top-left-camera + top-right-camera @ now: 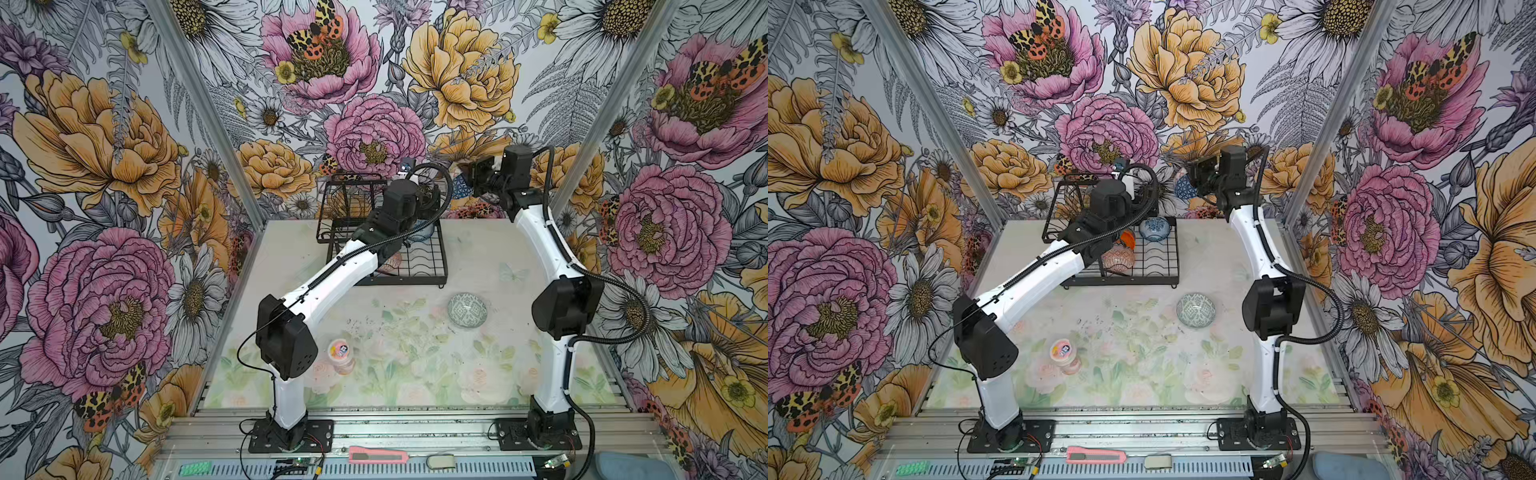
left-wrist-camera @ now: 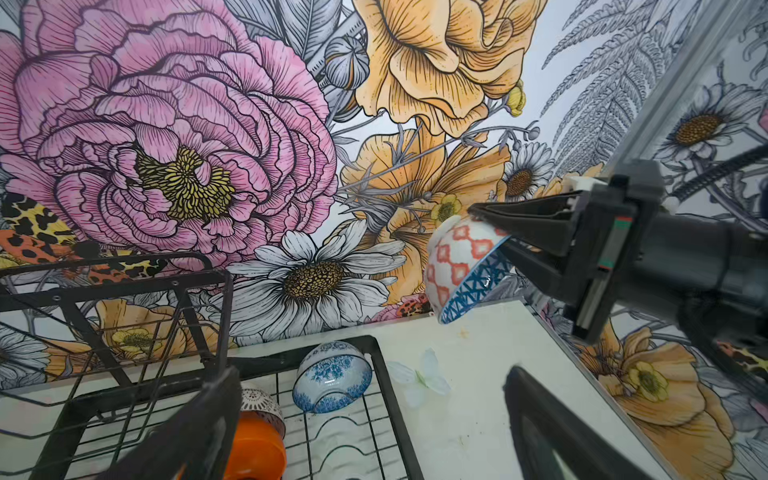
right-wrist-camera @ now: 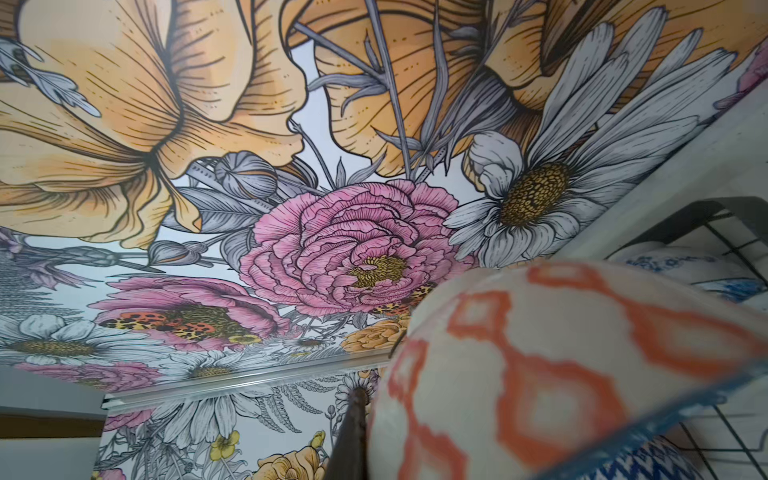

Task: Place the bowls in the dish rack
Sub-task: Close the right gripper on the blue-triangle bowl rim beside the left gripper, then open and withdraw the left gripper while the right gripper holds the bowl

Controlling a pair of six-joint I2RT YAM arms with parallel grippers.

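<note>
Two arms at the dish rack, one bowl held in the air
The right gripper is clamped on the rim of a bowl with orange diamonds outside and blue triangles inside, clear of the table; the right wrist view shows that bowl large and close. The left gripper is spread wide, holding nothing, and is hidden by its own wrist in both top views. Ahead of its jaws, in the dish rack, sit a white-blue bowl, a plain orange bowl cut off by one finger, and a patterned bowl half hidden. A grey-green bowl lies on the table, well behind both jaws. The label on the pink-lidded jar is too small to read
</note>
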